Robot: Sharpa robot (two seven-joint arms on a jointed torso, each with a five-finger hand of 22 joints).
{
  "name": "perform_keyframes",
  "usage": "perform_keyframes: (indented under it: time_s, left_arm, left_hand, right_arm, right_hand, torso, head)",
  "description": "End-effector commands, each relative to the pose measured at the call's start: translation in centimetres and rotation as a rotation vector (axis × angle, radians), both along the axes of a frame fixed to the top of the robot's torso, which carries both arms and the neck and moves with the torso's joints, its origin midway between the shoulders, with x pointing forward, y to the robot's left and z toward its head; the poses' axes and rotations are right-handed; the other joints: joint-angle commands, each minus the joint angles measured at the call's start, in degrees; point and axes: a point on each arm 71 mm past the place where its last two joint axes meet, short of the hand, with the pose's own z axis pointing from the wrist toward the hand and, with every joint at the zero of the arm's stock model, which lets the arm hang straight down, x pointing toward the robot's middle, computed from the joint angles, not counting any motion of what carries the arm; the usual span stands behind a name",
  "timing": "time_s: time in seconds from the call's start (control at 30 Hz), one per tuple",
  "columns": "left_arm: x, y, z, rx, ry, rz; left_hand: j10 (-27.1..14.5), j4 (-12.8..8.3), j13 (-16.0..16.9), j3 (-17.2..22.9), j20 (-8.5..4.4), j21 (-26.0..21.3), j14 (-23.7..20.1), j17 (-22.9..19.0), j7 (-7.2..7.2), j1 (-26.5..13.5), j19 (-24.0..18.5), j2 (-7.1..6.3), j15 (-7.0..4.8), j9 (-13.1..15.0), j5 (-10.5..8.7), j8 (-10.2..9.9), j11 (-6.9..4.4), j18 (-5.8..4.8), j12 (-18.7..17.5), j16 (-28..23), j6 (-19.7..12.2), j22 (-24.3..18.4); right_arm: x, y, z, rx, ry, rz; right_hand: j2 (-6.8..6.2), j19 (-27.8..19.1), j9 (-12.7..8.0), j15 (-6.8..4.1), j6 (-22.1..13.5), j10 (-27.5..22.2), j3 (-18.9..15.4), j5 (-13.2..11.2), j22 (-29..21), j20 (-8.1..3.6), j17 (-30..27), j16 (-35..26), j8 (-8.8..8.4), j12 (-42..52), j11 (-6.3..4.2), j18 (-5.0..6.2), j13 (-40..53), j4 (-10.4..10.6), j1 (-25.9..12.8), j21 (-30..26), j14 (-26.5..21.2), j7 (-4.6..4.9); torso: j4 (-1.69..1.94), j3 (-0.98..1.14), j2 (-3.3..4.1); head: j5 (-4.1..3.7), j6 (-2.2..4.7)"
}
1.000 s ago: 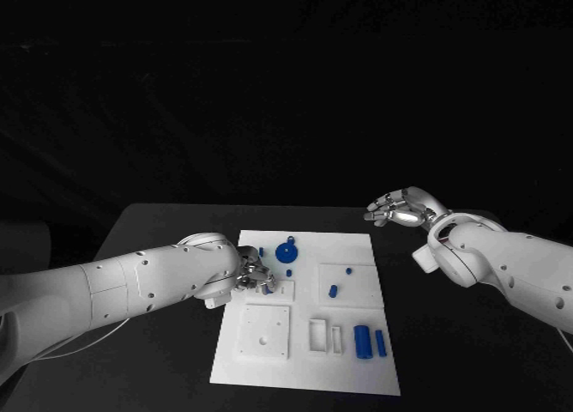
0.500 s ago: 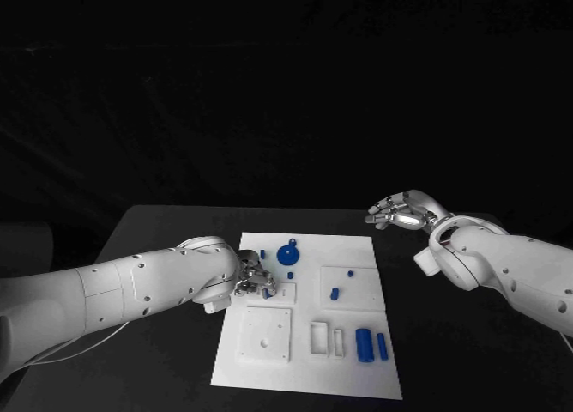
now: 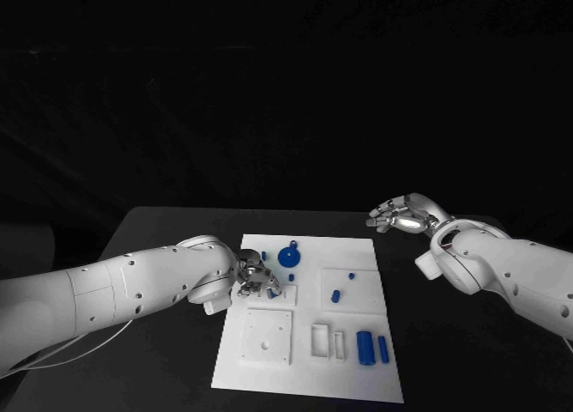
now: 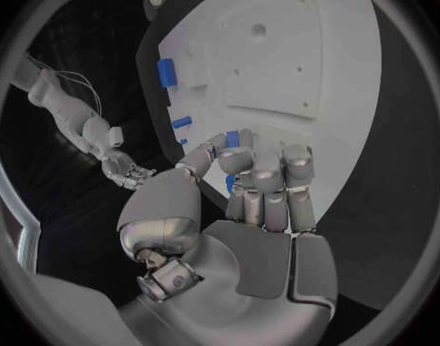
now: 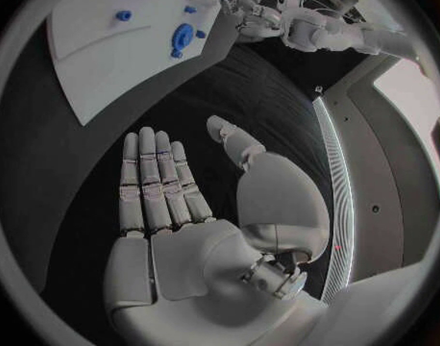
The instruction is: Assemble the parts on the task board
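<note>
The white task board (image 3: pixel 309 369) lies in the middle of the black table. My left hand (image 3: pixel 255 280) hovers over the board's left side, near its far end. Its fingers are curled, and thumb and fingertip pinch a small blue part (image 4: pixel 232 138). A blue round disc part (image 3: pixel 288 254) stands just beyond the hand. Two small blue pegs (image 3: pixel 337 296) sit in the raised square to the right. Two blue cylinders (image 3: pixel 364 346) lie near the front right. My right hand (image 3: pixel 404 212) floats off the board's far right corner, flat and spread (image 5: pixel 167 207), holding nothing.
A square plate with holes (image 3: pixel 266 335) and narrow slots (image 3: pixel 319 337) occupy the board's near half. Bare black table (image 3: pixel 460 360) surrounds the board on both sides. The right wrist view shows the board (image 5: pixel 95 61) and the left hand (image 5: pixel 244 9) in the distance.
The whole picture has shifted slightly. The left hand keeps its pinch on the small blue part at much the same spot, and the right hand has not moved.
</note>
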Motion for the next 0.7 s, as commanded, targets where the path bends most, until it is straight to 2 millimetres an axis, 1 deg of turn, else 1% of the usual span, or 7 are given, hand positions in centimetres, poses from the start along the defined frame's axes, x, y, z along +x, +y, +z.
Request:
perform_keyframes:
  time_s: [0.03,0.37,0.47,0.5,0.57,0.6,0.7]
  left_arm:
    - [-0.4,-0.9,0.4,-0.209,0.044,-0.064]
    - [-0.9,-1.1,1.7,-0.522,0.033,-0.172]
    - [-1.1,-1.7,2.5,-0.66,0.007,-0.203]
    - [-1.1,-1.8,2.7,-0.69,-0.004,-0.199]
    - [-1.2,-2.2,3.0,-0.748,-0.004,-0.203]
    - [-1.3,-2.4,3.0,-0.761,-0.006,-0.207]
    - [-1.6,-2.8,3.3,-0.802,-0.008,-0.233]
  left_hand:
    - [-0.1,0.0,-0.1,-0.1,-5.95,0.1,-0.1,-0.1,0.13,2.3,-0.5,3.06,-0.2,-0.1,-0.59,0.3,0.1,0.23,-0.4,0.1,0.2,0.1]
    - [-0.5,0.1,-0.2,-0.1,-5.82,-0.3,-0.4,-0.3,0.3,2.3,-0.9,3.31,-0.07,-0.3,-1.83,0.0,0.26,0.09,-0.6,-0.2,-0.1,-0.1]
    - [-0.9,0.2,-0.1,-0.1,-5.68,-0.6,-0.9,-0.3,0.43,2.4,-1.4,3.3,0.06,-0.4,-4.28,-0.1,0.4,-0.08,-0.6,-0.3,-0.3,-0.2]
    - [-1.0,0.2,-0.1,-0.1,-5.66,-0.6,-1.0,-0.3,0.44,2.5,-1.4,3.28,0.07,-0.4,-4.41,-0.1,0.41,-0.1,-0.6,-0.3,-0.3,-0.2]
    - [-1.1,0.2,-0.1,-0.1,-5.63,-0.7,-1.1,-0.3,0.44,2.6,-1.5,3.11,0.09,-0.3,-4.59,-0.1,0.42,-0.15,-0.6,-0.4,-0.2,-0.2]
    - [-1.2,0.3,-0.1,-0.1,-5.62,-0.7,-1.2,-0.3,0.45,2.6,-1.6,3.04,0.1,-0.3,-4.63,-0.1,0.43,-0.16,-0.6,-0.4,-0.2,-0.2]
    - [-1.3,0.4,-0.1,0.0,-5.58,-0.8,-1.4,-0.3,0.48,2.7,-1.6,2.98,0.13,-0.4,-4.85,-0.1,0.47,-0.21,-0.6,-0.4,-0.2,-0.2]
  right_arm:
    - [-0.2,0.4,0.1,-0.028,-0.025,0.034]
    - [-1.6,2.1,0.0,-0.143,-0.09,0.148]
    - [-2.6,3.2,-0.2,-0.2,-0.114,0.216]
    - [-2.8,3.5,-0.3,-0.216,-0.123,0.234]
    - [-3.5,4.4,-0.4,-0.252,-0.143,0.278]
    - [-3.7,4.7,-0.4,-0.261,-0.151,0.292]
    - [-4.8,5.9,-0.5,-0.282,-0.176,0.343]
  right_hand:
    - [0.09,-0.2,-0.1,0.27,-0.1,0.3,-0.1,0.3,0.1,0.25,0.0,-0.3,0.4,-0.2,0.02,1.11,-0.1,-0.4,0.2,-0.2,-0.1,-0.26]
    - [0.47,1.0,0.0,-0.18,1.0,1.5,0.4,-0.4,0.5,0.09,0.4,0.3,1.05,0.5,-0.51,1.25,-0.1,-1.1,2.1,0.2,1.0,-0.72]
    - [0.46,2.8,0.0,-0.91,1.7,3.1,0.4,-0.5,0.9,-0.45,1.2,1.3,1.41,1.6,-1.23,1.25,0.4,-1.2,3.1,0.9,2.5,-1.02]
    - [0.42,3.3,0.0,-1.12,1.8,3.5,0.3,-0.5,1.0,-0.64,1.4,1.6,1.45,1.9,-1.45,1.25,0.5,-1.2,3.3,1.2,2.9,-1.07]
    - [0.31,6.6,0.0,-2.53,2.1,6.1,0.0,-0.6,1.7,-1.78,3.0,3.5,1.53,3.8,-2.9,1.25,1.9,-1.2,3.9,3.0,5.7,-1.14]
    - [0.3,7.3,0.0,-2.88,2.1,6.8,-0.1,-0.6,1.9,-2.08,3.4,4.0,1.53,4.3,-3.21,1.25,2.3,-1.2,4.0,3.4,6.4,-1.18]
    - [-0.02,12.8,0.0,-5.54,2.3,11.0,-1.1,-0.8,3.5,-4.38,6.8,7.8,1.52,8.5,-4.92,1.25,5.7,-1.3,4.5,6.9,11.1,-1.95]
  torso:
    - [-0.06,0.0,0.03]
    - [-0.13,0.07,0.0]
    - [-0.08,0.07,0.01]
    - [-0.08,0.07,0.0]
    - [0.02,0.07,-0.04]
    - [0.03,0.07,-0.04]
    - [-0.03,0.09,-0.02]
  head:
    - [-0.1,0.12]
    - [-0.28,0.74]
    - [-0.34,0.93]
    - [-0.36,0.96]
    - [-0.43,1.03]
    - [-0.44,1.05]
    - [-0.55,1.14]
